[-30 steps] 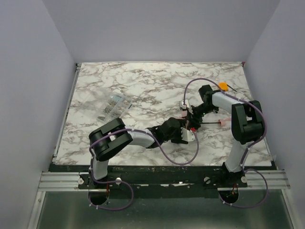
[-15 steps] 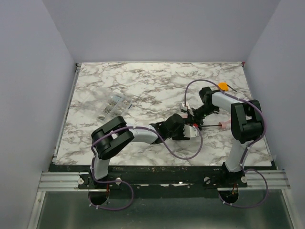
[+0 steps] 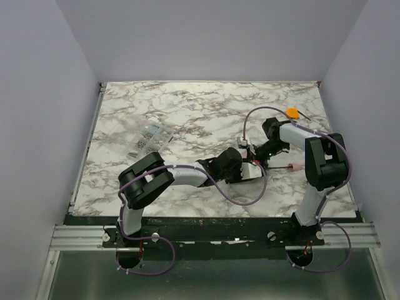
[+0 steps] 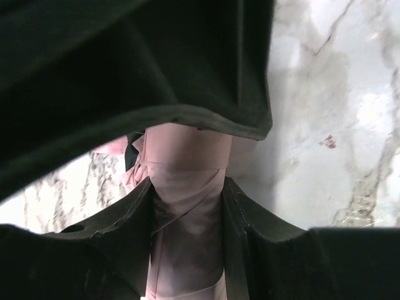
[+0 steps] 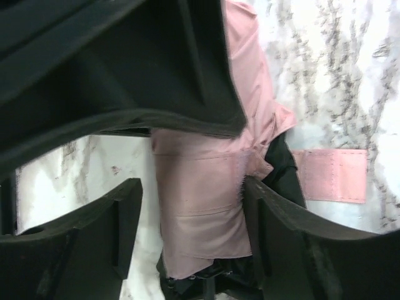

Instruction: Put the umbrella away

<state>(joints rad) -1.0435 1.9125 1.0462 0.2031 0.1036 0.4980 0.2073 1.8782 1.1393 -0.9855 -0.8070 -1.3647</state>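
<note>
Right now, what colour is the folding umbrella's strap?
Pale pink flat fabric strap, best seen in the right wrist view.

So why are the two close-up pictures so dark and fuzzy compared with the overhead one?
Left wrist: the claw's black fingers fill the frame, blurred, around the umbrella. Right wrist: same dark blur, though the pink strap looks sharper. Top external: evenly lit, sharp.

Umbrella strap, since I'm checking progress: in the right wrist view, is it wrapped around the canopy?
No, the strap sticks out flat on the table, beside the pink canopy.
</note>
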